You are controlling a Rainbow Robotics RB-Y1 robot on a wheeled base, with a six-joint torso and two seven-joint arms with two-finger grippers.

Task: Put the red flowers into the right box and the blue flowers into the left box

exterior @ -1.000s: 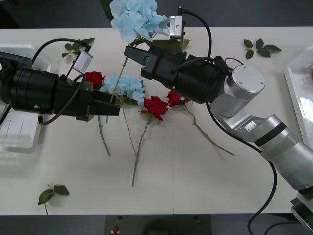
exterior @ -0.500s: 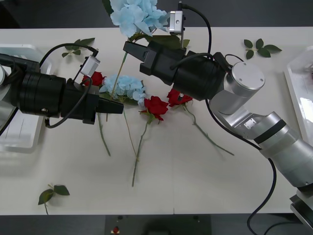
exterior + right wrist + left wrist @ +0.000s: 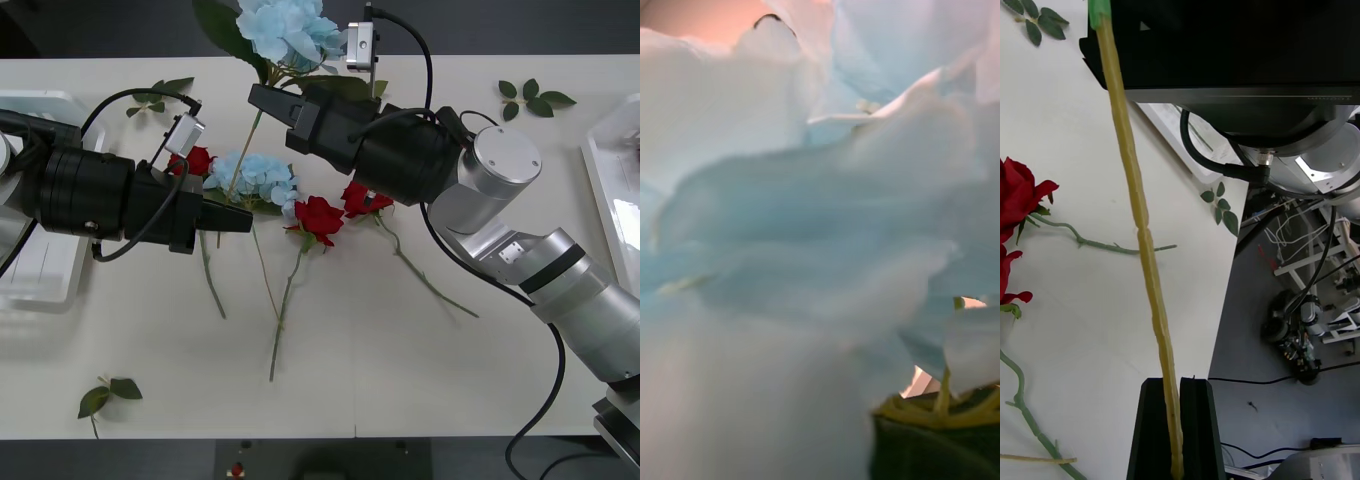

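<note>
Left hand clamped on blue flower stem

Nothing readable here tbh. No text, labels, brand names, numbers or signs that I can make out in the front view or either wrist view.

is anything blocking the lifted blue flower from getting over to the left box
Nothing visible on the table blocks it. The blue flower is held by the left gripper: right gripper opening under the head, left gripper on the stem. Left box sits beyond the left arm.
</note>
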